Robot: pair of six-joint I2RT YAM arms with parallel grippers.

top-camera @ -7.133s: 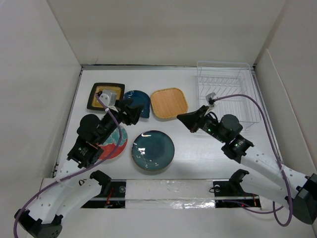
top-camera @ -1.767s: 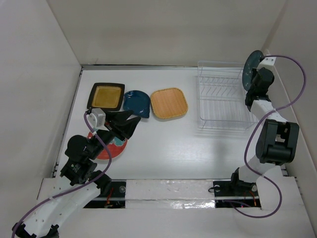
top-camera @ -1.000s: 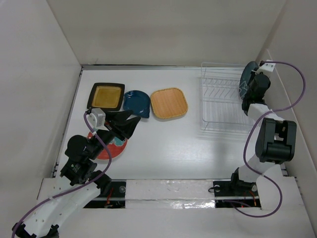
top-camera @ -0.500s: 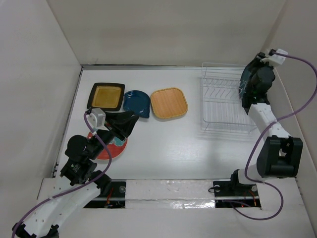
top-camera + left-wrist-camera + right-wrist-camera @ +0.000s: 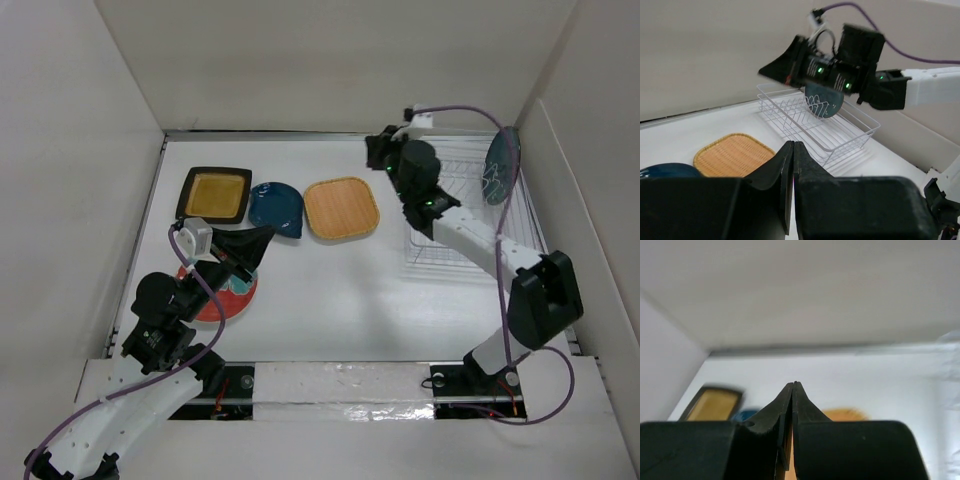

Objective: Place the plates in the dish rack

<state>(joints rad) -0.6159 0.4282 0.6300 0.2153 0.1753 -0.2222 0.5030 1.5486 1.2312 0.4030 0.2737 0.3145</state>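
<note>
While working with left fingers (image 5: 772,175) and right fingers (image 5: 775,412) both pinched shut on nothing, gotta nip that stiff, probably light orange plate (image 5: 341,208) by its raised rim.

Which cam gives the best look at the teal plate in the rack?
Top external: the teal plate stands on edge at the rack's right end, crossed only by the right arm's purple cable. Left wrist shows it partly hidden behind the right arm. Right wrist misses it.

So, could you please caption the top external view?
Teal plate upright in the dish rack; four others lie on the table.
</note>
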